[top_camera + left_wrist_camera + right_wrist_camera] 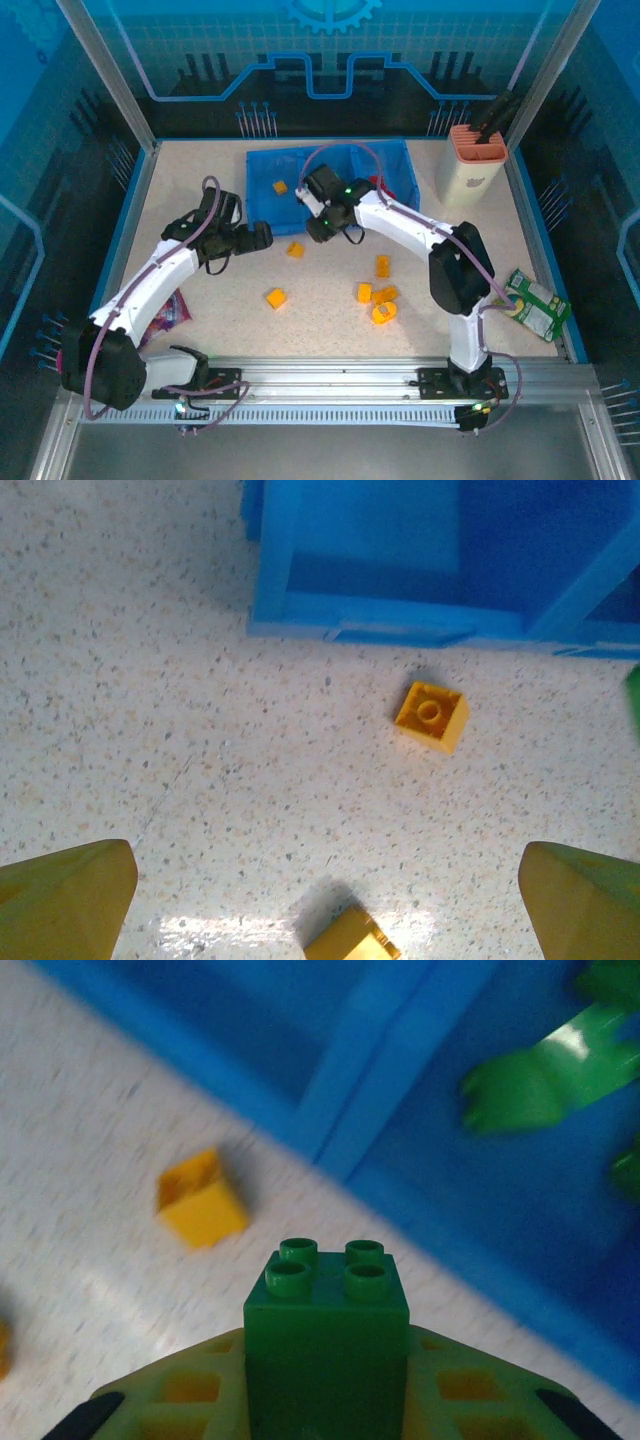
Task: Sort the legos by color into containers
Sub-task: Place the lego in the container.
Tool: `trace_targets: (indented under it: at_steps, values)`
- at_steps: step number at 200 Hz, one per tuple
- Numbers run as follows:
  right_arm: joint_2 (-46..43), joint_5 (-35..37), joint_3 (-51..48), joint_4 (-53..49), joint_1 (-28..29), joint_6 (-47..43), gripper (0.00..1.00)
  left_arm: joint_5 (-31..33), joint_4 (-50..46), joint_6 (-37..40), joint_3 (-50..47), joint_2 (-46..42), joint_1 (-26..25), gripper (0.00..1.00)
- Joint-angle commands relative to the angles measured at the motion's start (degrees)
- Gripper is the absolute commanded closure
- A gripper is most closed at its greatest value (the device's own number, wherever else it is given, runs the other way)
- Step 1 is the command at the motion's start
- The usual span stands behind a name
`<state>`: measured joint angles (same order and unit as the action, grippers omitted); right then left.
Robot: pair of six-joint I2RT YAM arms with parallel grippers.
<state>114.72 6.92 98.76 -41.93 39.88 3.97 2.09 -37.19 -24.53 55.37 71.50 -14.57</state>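
Grip on a green lego (327, 1345) by the right gripper (318, 228) at the blue tray's (262, 205) front edge.
Top view: the right gripper's fingertips are hidden under its wrist at frame centre, the left gripper (265, 237) sits left of centre, and orange legos (276, 297) lie scattered below. Left wrist view: fingers (70, 900) are spread wide at the lower corners, with one yellow lego (431, 716) right of centre and a second lego (350, 945) cut off by the bottom edge. Right wrist view: the fingers clamp the green lego at bottom centre, and the green pieces (540, 1070) in the tray, upper right, are blurred.
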Motion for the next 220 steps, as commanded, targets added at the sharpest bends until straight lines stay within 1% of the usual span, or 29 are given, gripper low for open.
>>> trace_targets:
  at_steps: [1,22,64,89,111,128,154,184,187,220]
  values:
    - [3.5,1.2,4.7,2.6,-2.2,-2.5,0.74,-1.0,-2.1,-2.4,-2.8,-1.7,-1.1,0.01]
    - [7.4,1.7,10.5,2.2,-4.1,-3.5,0.74,-0.1,-3.3,-4.2,-4.2,-1.8,-3.9,0.01]
    - [14.5,2.3,19.9,1.5,-7.5,-4.8,0.74,0.9,-2.3,-12.7,-7.9,-0.6,-11.8,0.01]
    - [18.3,2.6,24.9,0.6,-8.7,-5.4,0.74,-0.5,0.9,-17.8,-10.7,-0.3,-14.2,0.01]
    - [21.7,2.3,27.9,-0.4,-9.3,-5.6,0.73,-0.9,1.8,-20.3,-10.9,0.7,-15.9,0.01]
    - [22.2,1.8,28.0,-0.4,-9.7,-5.6,0.71,-0.4,1.6,-22.0,-10.8,2.0,-17.6,0.01]
    - [20.9,0.3,26.0,0.7,-10.2,-5.1,0.64,2.0,1.7,-26.5,-11.6,3.6,-19.3,0.01]
    - [18.9,-0.1,22.8,2.3,-10.3,-5.0,0.57,2.6,3.4,-30.2,-13.0,5.7,-19.5,0.03]
    - [17.4,-0.2,22.5,2.4,-10.4,-5.0,0.56,2.5,3.7,-30.5,-13.1,5.9,-19.5,0.03]
    - [15.0,-0.9,20.8,3.0,-10.5,-5.4,0.52,2.7,3.4,-34.4,-13.0,8.0,-19.8,0.05]
